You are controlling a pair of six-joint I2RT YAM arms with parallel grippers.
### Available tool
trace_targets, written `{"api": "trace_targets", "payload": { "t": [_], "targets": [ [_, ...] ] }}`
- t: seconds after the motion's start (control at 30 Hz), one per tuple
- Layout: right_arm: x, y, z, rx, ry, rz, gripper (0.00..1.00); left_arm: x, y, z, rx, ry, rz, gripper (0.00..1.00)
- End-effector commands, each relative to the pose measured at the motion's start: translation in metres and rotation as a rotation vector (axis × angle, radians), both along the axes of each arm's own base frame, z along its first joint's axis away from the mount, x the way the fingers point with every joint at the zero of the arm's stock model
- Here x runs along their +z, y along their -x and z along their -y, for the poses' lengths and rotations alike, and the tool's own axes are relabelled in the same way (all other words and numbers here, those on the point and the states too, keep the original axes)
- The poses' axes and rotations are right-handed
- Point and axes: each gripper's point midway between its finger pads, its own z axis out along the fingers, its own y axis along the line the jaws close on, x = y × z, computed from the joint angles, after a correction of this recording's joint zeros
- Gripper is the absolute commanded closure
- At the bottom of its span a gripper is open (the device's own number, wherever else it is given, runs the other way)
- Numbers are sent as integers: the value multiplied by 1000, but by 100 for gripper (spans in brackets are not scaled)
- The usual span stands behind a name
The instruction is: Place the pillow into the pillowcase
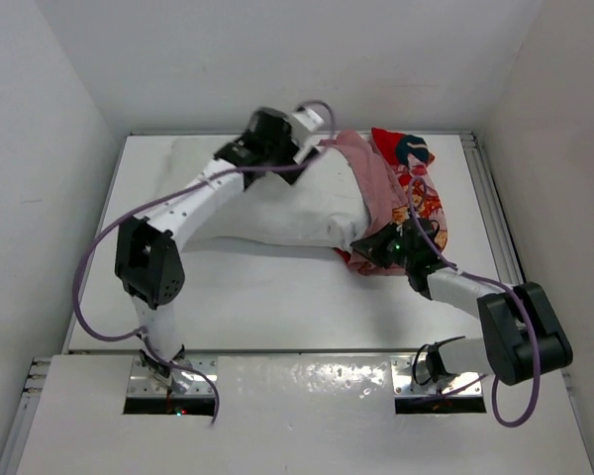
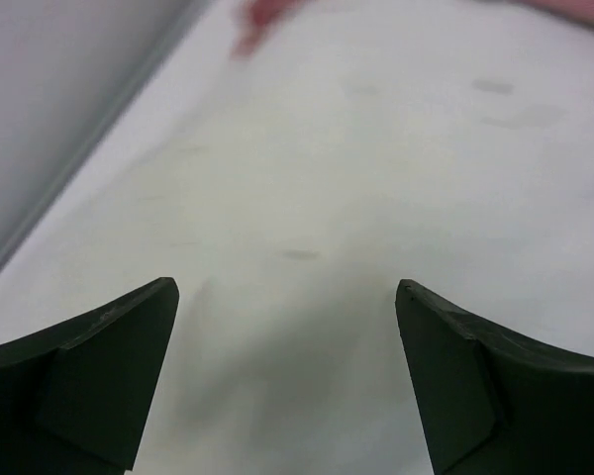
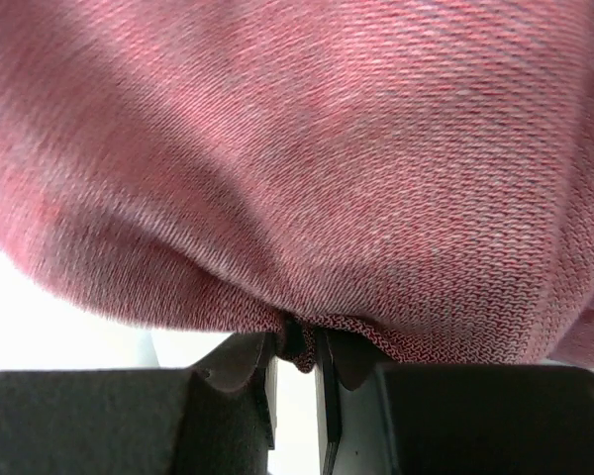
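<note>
From above, the pillow (image 1: 277,203) lies across the back half of the table (image 1: 277,297), its right end covered by the pinkish inside of the pillowcase (image 1: 421,193), with the left gripper (image 1: 319,139) at the far edge of that fabric and the right gripper (image 1: 361,247) at its near edge. At the left wrist, both fingers (image 2: 99,366) stand wide apart over bare white pillow fabric, gripping nothing, a blur of red at the top. At the right wrist, the fingers (image 3: 243,361) are pinched together on a fold of the pillowcase's knit edge
</note>
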Motion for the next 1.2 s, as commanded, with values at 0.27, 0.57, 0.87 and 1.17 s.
{"api": "trace_targets", "payload": {
  "t": [0.27, 0.57, 0.87, 1.17],
  "targets": [
    [2, -25, 6, -74, 63, -7, 100, -21, -100, -246, 548, -233, -2, 7],
    [20, -54, 13, -88, 106, 26, 100, -100, -36, -184, 108, -220, -217, 21],
    [66, -99, -3, 19, 175, 112, 100, -156, 143, -112, -393, -258, -566, 31],
    [74, -129, -62, 167, 168, 122, 100, -113, 236, -44, -643, -286, -450, 31]
  ]
}}
